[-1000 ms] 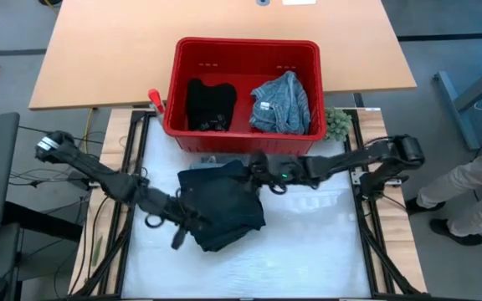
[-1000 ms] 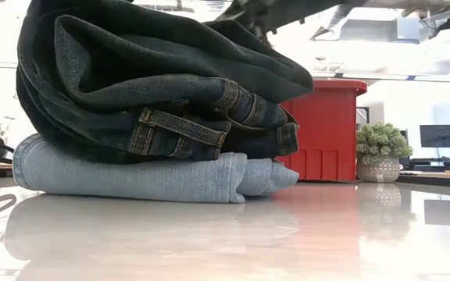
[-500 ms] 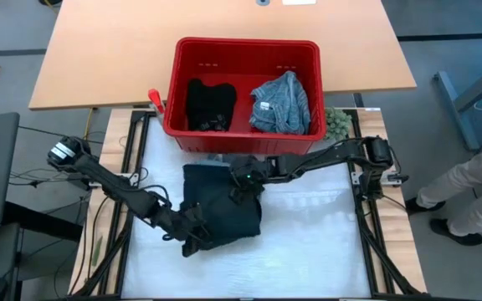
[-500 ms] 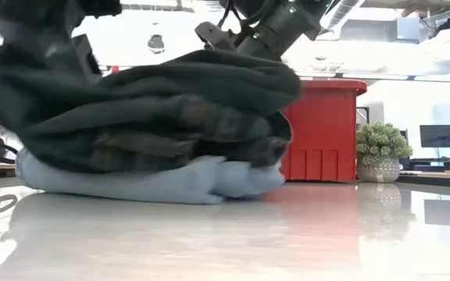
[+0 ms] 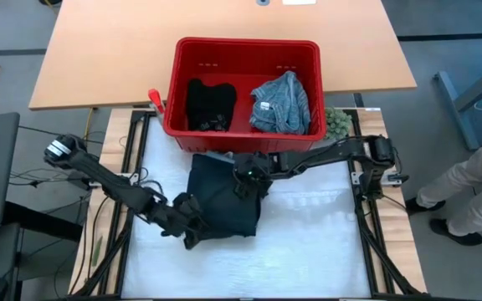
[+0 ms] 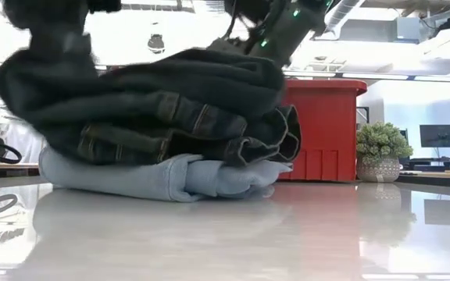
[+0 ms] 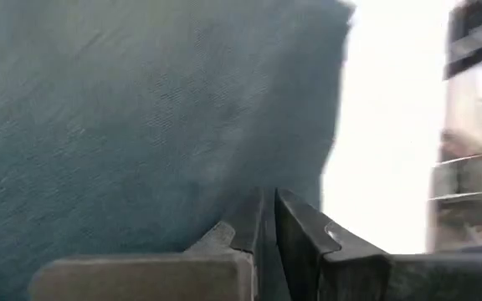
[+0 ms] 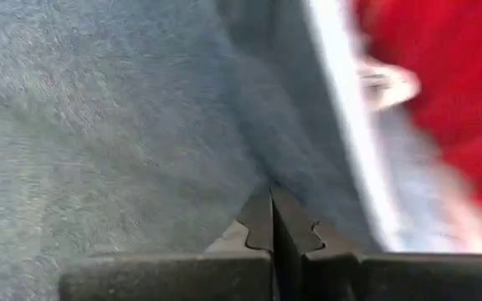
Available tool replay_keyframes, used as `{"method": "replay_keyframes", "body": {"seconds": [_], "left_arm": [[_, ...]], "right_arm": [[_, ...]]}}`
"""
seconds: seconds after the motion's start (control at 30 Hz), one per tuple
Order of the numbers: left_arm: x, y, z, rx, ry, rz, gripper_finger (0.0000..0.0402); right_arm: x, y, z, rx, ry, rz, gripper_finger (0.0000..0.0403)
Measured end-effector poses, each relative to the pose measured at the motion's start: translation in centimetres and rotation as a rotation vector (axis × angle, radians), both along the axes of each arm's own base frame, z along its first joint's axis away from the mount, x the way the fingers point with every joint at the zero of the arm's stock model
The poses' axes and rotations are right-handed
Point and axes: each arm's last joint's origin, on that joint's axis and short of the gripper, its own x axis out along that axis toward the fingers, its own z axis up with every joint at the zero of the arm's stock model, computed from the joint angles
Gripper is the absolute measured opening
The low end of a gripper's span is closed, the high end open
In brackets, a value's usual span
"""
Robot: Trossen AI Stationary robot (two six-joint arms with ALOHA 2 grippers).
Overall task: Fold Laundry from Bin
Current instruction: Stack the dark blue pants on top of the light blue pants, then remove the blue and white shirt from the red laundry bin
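Sitting at the counter's [image 5: 325, 242] far edge: the red bin [image 5: 245, 52], holding a black garment [image 5: 209, 102] and a blue-grey one [image 5: 281, 102]. Standing just beside the bin: a small green plant [image 6: 379, 142]. Waiting off to the right: a person [image 5: 475, 188]. No readable labels or writing. Lying folded before the bin: dark denim [image 5: 224, 201] stacked on pale denim [image 6: 155, 176], now flattened and squarer than a second ago. Lowering the dark denim onto the pale: left gripper [image 5: 189, 227], right gripper [image 5: 245, 177], jaws of each closed.

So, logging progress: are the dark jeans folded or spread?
Folded: the dark jeans show stacked layers atop a light blue garment.
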Motion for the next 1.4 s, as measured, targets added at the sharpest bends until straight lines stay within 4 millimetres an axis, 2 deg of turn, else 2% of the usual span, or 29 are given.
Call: {"method": "replay_keyframes", "body": {"seconds": [0.1,0.2,0.3,0.37,0.5,0.57,0.7,0.83,0.93,1.0,1.13,1.27,1.33,1.4], "left_arm": [[-0.5,0.9,3.1,-0.003,-0.128,-0.013,0.0020],[-1.4,2.3,5.3,0.002,-0.225,0.001,0.0020],[-2.3,3.7,7.4,0.039,-0.336,0.041,0.0020],[-2.8,4.9,7.7,0.101,-0.360,0.109,0.0020],[-2.6,7.3,5.2,0.181,-0.289,0.212,0.0020],[-2.2,8.6,3.4,0.154,-0.252,0.218,0.0020],[-2.4,11.3,-0.7,0.097,-0.170,0.259,0.0020],[-2.9,13.5,-3.1,-0.009,-0.187,0.297,0.0020],[-3.1,14.4,-2.8,-0.034,-0.279,0.254,0.0020],[-3.1,14.8,-1.5,-0.014,-0.375,0.226,0.0020],[-3.8,15.1,2.0,0.050,-0.531,0.212,0.0020],[-4.3,14.8,4.0,0.086,-0.676,0.183,0.0020],[-4.3,14.6,4.6,0.119,-0.735,0.161,0.0020],[-4.3,14.5,4.7,0.142,-0.744,0.145,0.0020]], "right_arm": [[-1.1,-0.1,3.2,-0.039,-0.084,-0.024,0.0017],[-2.2,0.3,6.0,-0.055,-0.177,-0.001,0.0017],[-2.7,2.0,7.3,-0.030,-0.225,0.064,0.0018],[-2.6,3.9,7.2,-0.005,-0.256,0.126,0.0020],[-2.1,7.9,3.7,0.053,-0.269,0.205,0.0022],[-2.3,8.8,0.9,0.072,-0.179,0.188,0.0019],[-2.0,8.8,-2.1,0.092,-0.122,0.120,0.0019],[-1.8,8.2,-2.6,0.117,-0.108,0.098,0.0022],[-2.4,7.8,0.1,0.138,-0.162,0.113,0.0023],[-2.9,7.4,3.9,0.140,-0.275,0.125,0.0025],[-5.9,5.1,11.2,0.123,-0.436,0.097,0.0026],[-9.2,0.6,15.6,0.113,-0.498,-0.073,0.0026],[-10.9,-2.2,17.3,0.091,-0.496,-0.179,0.0029],[-12.3,-5.2,18.1,0.064,-0.445,-0.271,0.0035]]}}
